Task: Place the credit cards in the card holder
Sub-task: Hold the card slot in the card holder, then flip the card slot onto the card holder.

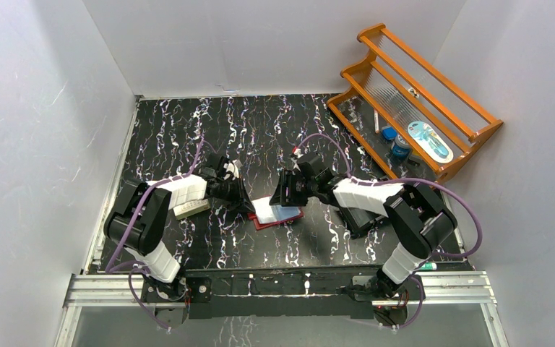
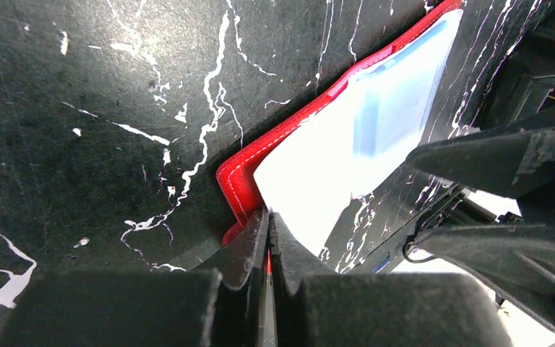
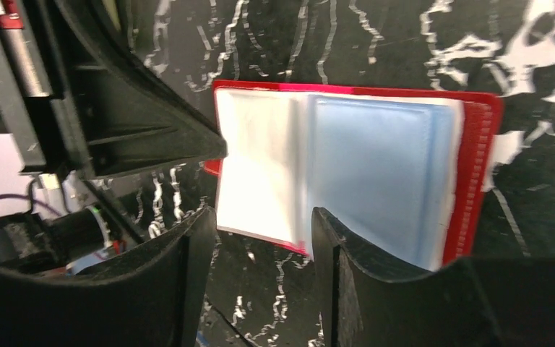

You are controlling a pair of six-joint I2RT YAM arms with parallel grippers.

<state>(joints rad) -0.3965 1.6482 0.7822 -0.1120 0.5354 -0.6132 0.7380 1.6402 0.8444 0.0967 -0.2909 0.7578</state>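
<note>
A: So, the left gripper [image 2: 268,242]: how do its jaws stand?

B: Pressed together with no real gap, right at the left corner of the card holder [image 2: 240,189]. A sliver of red shows in the seam between the fingers. I cannot tell whether the cover is actually pinched there.

A: And the holder itself?

B: It lies open on the black marbled table [image 1: 188,130], red cover down and clear pockets up. Its left leaf is washed out to white. Its right leaf shows a pale blue panel, and I can't make out whether that is a card or only the pocket.

A: The right gripper [image 3: 264,220]?

B: Its jaws are partly apart with nothing held between them. From above it sits near the holder's middle. In its own wrist view, one edge of the holder runs across the gap, and one finger covers the edge of the blue leaf. Whether they touch is unclear.

A: Anything further right of the holder?

B: A black box [image 1: 360,223], mostly hidden under the right arm.
</note>
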